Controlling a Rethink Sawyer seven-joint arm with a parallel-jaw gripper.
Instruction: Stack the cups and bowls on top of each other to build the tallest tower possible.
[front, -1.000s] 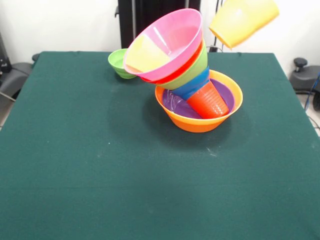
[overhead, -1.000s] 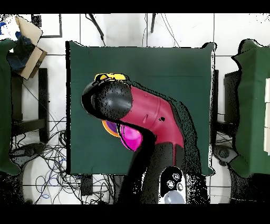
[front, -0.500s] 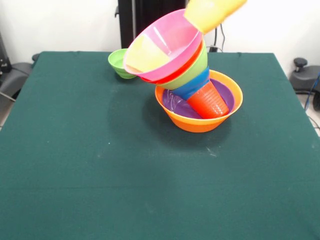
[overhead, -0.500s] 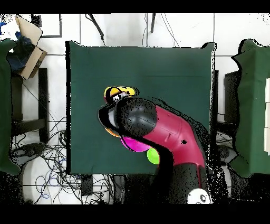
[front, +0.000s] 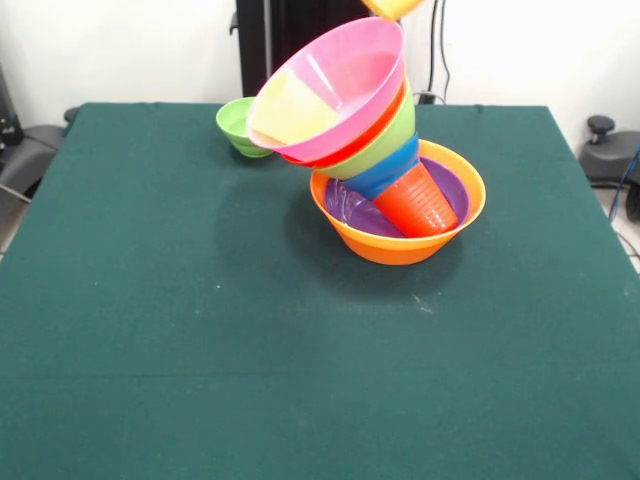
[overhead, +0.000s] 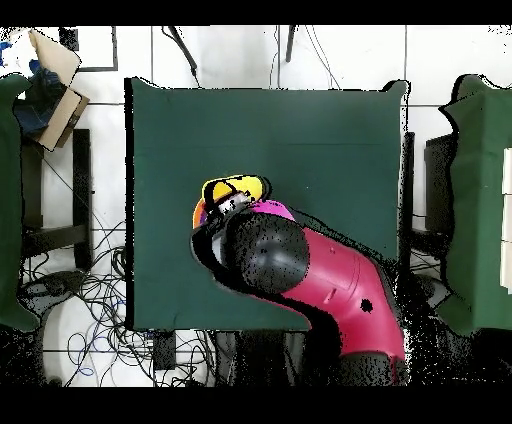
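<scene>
Overhead, arm (overhead: 300, 280) hides tower (front: 375, 150).

- The front view looks across the green table (front: 200, 380) toward the robot's side, fairly close.
- The overhead view looks straight down from high up, robot arm (overhead: 310, 275) at the bottom.
- Both show the table.

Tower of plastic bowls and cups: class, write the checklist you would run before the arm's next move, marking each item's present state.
1. Tower upright: not ok; the stack from the large pink bowl down to the red-orange cup leans sideways in the large orange bowl.
2. Pink bowl free inside: not ok; a pale yellow cup lies in it.
3. Bright yellow plastic cup centred over the tower: cannot tell; only part shows.
4. Pincer grip secure: cannot tell.
5. Small green bowl stacked: not ok; it sits apart on the table.
</scene>
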